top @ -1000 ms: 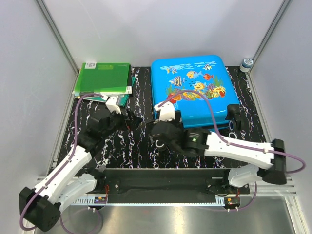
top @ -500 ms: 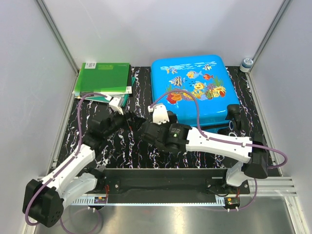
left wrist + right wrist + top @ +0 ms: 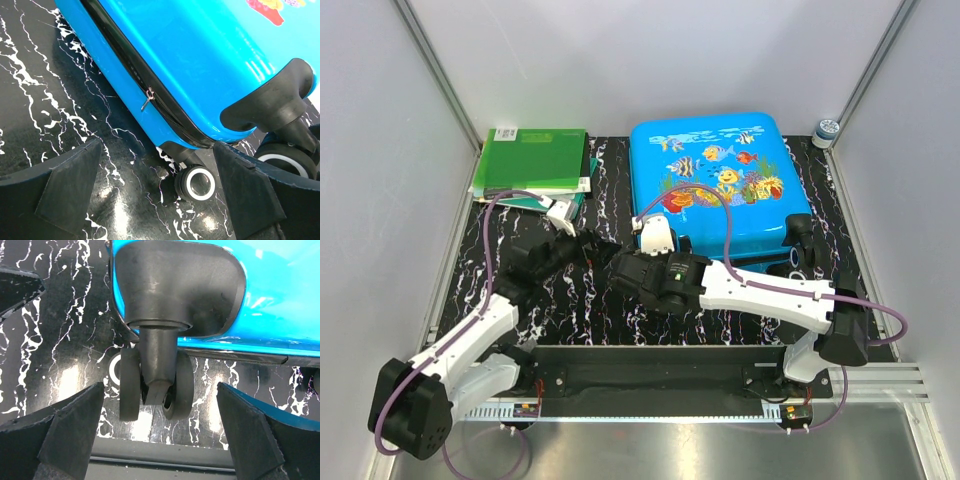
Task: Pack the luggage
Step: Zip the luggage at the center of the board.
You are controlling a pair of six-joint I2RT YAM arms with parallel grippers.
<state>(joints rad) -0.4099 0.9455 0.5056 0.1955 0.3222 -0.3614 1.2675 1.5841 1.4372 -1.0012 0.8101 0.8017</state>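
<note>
The luggage is a bright-blue hard-shell suitcase with a fish print. It lies flat and zipped shut on the black marbled mat. My left gripper hovers open just left of its near-left corner. In the left wrist view the zipper pull and a white-rimmed wheel lie ahead of that gripper, with nothing between the fingers. My right gripper is open at the same corner. In the right wrist view a black twin caster stands just beyond the gap of that gripper, untouched.
A stack of green folders lies at the back left of the mat. A small jar stands on the mat at the back right. White walls close in three sides, and the table's front rail runs just in front of the caster.
My left gripper has slid right toward the suitcase's near-left corner. The right arm has stretched further left and its wrist has settled at that corner. Both grippers stay open.
</note>
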